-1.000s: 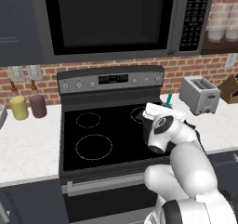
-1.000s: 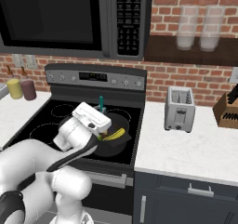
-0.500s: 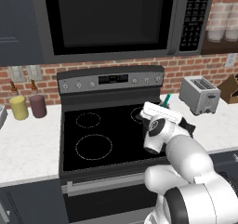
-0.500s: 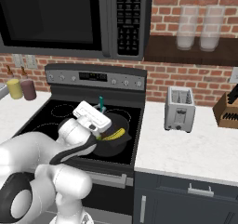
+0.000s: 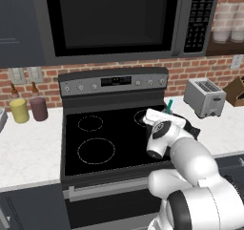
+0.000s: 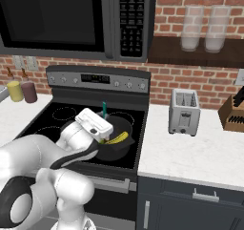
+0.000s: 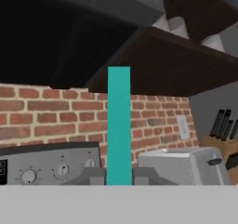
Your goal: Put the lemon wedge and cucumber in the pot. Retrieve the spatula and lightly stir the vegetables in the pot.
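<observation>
Teal-green against the brick: locate the spatula (image 7: 118, 125) by this handle, upright and clamped between the two dark fingers (image 7: 93, 176) of the gripper (image 7: 118, 179). Read the jaws as narrow, closed on the handle. Compare with one second earlier: in the left base view, find the handle tip (image 5: 168, 105) shifted a little toward 9 o'clock, and the white hand turned slightly at the wrist. Treat this as a small sweep of the blade inside the pot (image 6: 119, 150), so judge the stirring step as in progress. Cannot see the blade itself behind the hand.

Confirm the cucumber (image 6: 118, 138) lying in the pot at the 3 o'clock side of the hand, against the inner wall. Cannot make out the lemon wedge; assume nothing about it, as the hand covers much of the pot interior.

Survey the surroundings from the left:
- At 9 o'clock of the stove (image 5: 95, 138), note a yellow jar (image 5: 19, 109) and a purple jar (image 5: 38, 108) on the counter, well apart from the work.
- On the cooktop, observe bare burner rings left of the pot.
- At 3 o'clock of the pot, note the toaster (image 6: 184, 112) on the counter, near but apart.
- Further to 3 o'clock, note the knife block (image 6: 233, 112).
- At 12 o'clock, mind the microwave (image 6: 71, 19) overhead, the nearest limit to lifting the handle.

Keep sweeps short to avoid knocking the pot wall or flicking the cucumber out.
</observation>
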{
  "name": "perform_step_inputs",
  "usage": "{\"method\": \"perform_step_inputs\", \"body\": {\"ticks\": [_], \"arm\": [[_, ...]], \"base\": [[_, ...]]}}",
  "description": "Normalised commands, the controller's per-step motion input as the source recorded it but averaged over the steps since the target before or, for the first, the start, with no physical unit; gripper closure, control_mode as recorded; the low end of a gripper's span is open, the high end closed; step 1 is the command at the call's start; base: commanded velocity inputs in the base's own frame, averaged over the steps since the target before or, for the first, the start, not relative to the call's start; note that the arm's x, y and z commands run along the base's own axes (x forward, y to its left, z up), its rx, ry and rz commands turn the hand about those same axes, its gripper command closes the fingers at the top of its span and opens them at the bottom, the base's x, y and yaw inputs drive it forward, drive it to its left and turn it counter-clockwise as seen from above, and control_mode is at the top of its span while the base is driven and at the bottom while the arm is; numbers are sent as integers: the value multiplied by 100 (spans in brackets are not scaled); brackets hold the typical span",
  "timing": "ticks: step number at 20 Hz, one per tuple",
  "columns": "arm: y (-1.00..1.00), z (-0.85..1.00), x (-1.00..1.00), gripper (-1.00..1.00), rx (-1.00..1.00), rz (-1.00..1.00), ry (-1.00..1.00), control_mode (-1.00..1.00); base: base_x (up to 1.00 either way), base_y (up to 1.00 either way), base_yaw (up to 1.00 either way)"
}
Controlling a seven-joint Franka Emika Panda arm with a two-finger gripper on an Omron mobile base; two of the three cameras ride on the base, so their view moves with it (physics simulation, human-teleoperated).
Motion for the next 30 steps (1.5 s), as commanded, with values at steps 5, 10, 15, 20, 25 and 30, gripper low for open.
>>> {"method": "perform_step_inputs", "body": {"ticks": [5,10,15,20,25,30], "arm": [[-7,0,-1,100,-3,-7,46,-100],[-17,16,0,100,-3,-7,41,-100],[-8,61,0,100,-8,-10,38,-100],[0,98,0,100,-16,-14,31,-100],[0,100,4,100,-21,-14,21,-100],[0,100,18,100,-24,-11,16,-100]], "base": [[0,0,0],[0,0,0],[0,0,0],[0,0,0],[0,0,0],[0,0,0]]}}
